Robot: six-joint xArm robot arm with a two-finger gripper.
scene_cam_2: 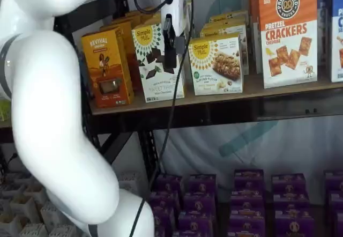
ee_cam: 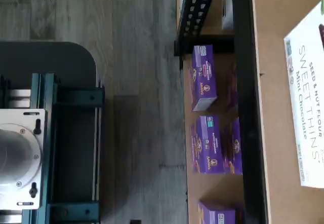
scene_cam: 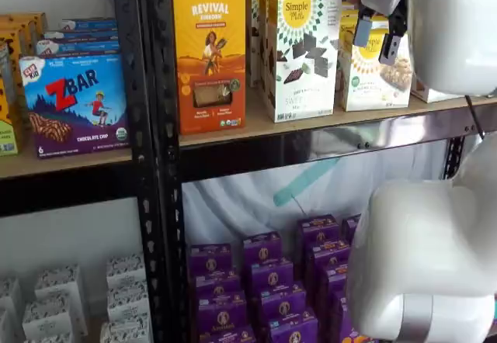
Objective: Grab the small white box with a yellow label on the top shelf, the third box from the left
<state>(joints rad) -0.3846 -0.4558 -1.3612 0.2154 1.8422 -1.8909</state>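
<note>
You see the gripper point(scene_cam_2: 174, 46) hanging before the top shelf point(scene_cam_2: 225, 98), fingers apart, beside the small white box point(scene_cam_2: 217, 65).

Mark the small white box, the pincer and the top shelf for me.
small white box point(scene_cam_2: 216, 65): a shelf view, middle of its front face.
pincer point(scene_cam: 378, 42): a shelf view, midway between the black fingertips.
top shelf point(scene_cam_2: 278, 106): a shelf view, black front beam.

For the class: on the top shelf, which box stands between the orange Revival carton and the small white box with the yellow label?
The taller white carton showing dark chocolate pieces stands between the Revival carton and the small white box, in both shelf views.
</note>
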